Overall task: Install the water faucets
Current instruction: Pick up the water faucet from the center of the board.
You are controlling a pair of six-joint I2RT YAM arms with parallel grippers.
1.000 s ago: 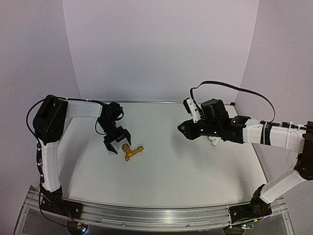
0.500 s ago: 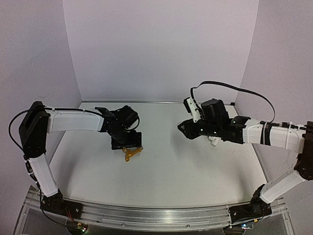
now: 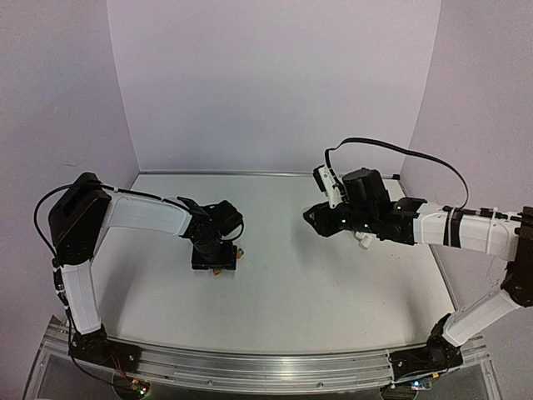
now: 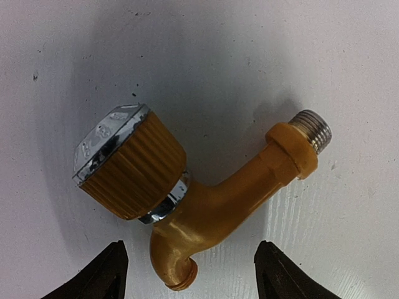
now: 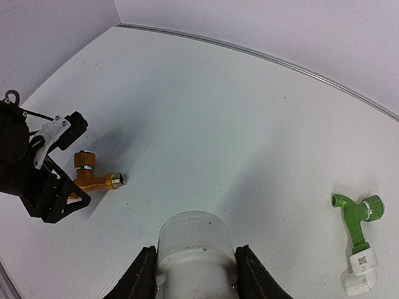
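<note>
The orange-yellow faucet (image 4: 206, 205) lies flat on the white table, with its ribbed knob at the left and its threaded end at the upper right. My left gripper (image 4: 189, 269) is open and low over it, one finger on each side of the spout, not touching it. From above, the left gripper (image 3: 213, 255) hides most of the faucet (image 3: 218, 270). My right gripper (image 5: 194, 269) is shut on a white pipe fitting (image 5: 194, 246) and holds it above the table. The green faucet (image 5: 354, 218) lies at the right, its threaded end in another white fitting (image 5: 361, 269).
The white table (image 3: 316, 300) is walled by pale panels at the back and sides. A metal rail (image 3: 266, 367) runs along its near edge. The right arm (image 3: 433, 223) reaches in from the right, above the green faucet's spot.
My left gripper has swung right and come down over the orange-yellow faucet, now straddling its spout. The right arm and its fitting have not moved.
</note>
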